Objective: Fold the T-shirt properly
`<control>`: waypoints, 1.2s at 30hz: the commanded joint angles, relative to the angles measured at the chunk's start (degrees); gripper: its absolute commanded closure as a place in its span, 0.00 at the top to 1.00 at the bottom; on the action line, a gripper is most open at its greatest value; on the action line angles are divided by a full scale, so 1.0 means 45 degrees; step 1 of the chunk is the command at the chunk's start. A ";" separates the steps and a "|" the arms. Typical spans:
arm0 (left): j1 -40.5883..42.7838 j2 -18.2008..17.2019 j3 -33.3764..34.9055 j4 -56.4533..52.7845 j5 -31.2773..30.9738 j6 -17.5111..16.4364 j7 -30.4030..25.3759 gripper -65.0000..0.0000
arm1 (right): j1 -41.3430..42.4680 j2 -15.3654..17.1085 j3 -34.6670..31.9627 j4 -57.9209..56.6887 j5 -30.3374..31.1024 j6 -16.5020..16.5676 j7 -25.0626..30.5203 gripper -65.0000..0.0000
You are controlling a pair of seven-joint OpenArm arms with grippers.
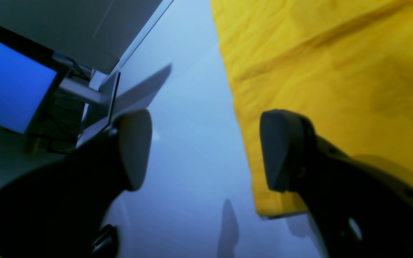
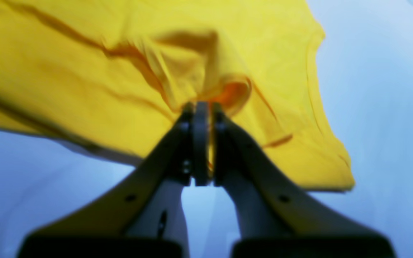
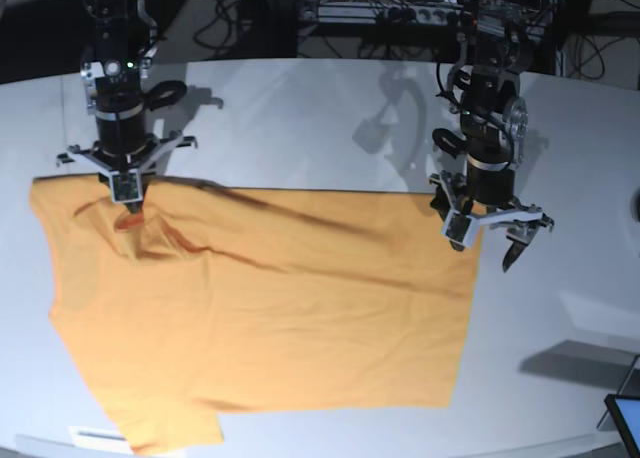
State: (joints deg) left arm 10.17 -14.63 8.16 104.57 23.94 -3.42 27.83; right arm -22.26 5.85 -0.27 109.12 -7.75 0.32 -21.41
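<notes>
Right gripper pinching T-shirt, left gripper wide apart

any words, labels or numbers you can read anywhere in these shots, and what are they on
None can be read.
T-shirt: the side facing up is plain, no lettering shows in any view.
Lit screen in the left wrist view: a dark patch at its left edge, too blurred to read.
Pale strip at the table's near edge: too small to tell if it carries text.

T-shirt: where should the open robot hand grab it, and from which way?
Probably the T-shirt's top corner by the open left tool. Come down at a slant: the cloth lies flat on the table, and one finger hangs over that edge.
</notes>
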 commanded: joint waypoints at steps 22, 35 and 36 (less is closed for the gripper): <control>0.0074 -0.0079 -0.0144 0.0136 0.0120 0.0164 -0.0198 0.71 | 0.3589 0.0762 0.0442 -0.4371 -0.0085 -0.0119 0.0079 0.00; 0.0191 -0.0079 -0.0027 0.0077 0.0120 0.0164 -0.0198 0.72 | 0.3609 0.1328 0.0911 -0.3219 -0.0085 -0.0119 0.0020 0.00; 0.0308 -0.0099 -0.0046 0.0097 0.0178 0.0164 -0.0198 0.72 | 0.3238 0.1328 0.0911 -0.2691 -0.0085 -0.0139 0.0020 0.01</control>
State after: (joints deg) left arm 11.73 -14.59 8.23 104.01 24.12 -3.46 27.79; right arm -8.16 11.35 3.53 95.88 -8.01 -0.05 -22.55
